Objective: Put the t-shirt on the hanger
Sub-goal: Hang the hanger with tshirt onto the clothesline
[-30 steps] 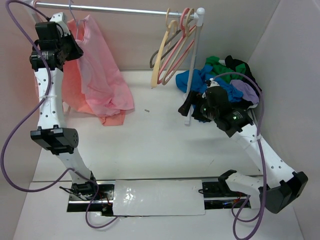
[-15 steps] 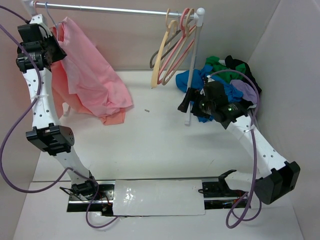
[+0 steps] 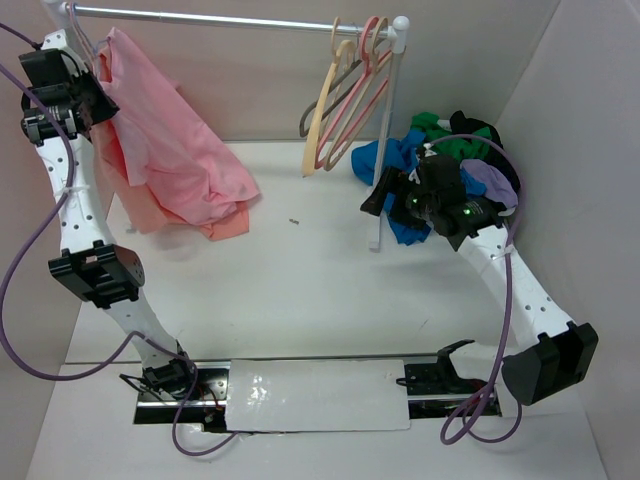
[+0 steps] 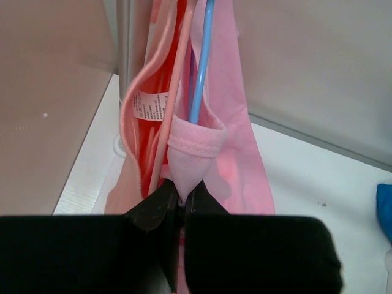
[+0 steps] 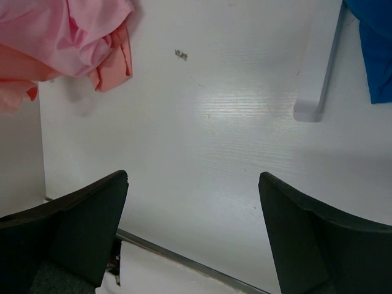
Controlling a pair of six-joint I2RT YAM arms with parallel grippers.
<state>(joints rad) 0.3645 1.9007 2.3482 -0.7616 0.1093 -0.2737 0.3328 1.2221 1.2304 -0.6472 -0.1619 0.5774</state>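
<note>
The pink t-shirt (image 3: 170, 150) hangs at the left end of the rail and drapes down to the table. My left gripper (image 3: 88, 98) is high beside it, shut on a fold of its collar (image 4: 195, 142). In the left wrist view the jaws (image 4: 180, 195) pinch that pink ribbing. The thin blue wire of the hanger (image 4: 201, 67) runs up through the neck opening just above the pinch. My right gripper (image 3: 376, 196) hovers open over bare table (image 5: 193, 177), holding nothing, near the rack post's foot (image 5: 308, 110).
A deeper salmon-orange shirt (image 3: 228, 224) hangs behind the pink one. Cream and pink hangers (image 3: 350, 90) hang at the rail's (image 3: 230, 20) right end by the white post (image 3: 386, 140). Blue, green and dark garments (image 3: 450, 150) are piled at the right wall.
My left gripper has swung left toward the rail's end, pulling the pink shirt with it. The right gripper has drawn back a little toward the garment pile, still open.
</note>
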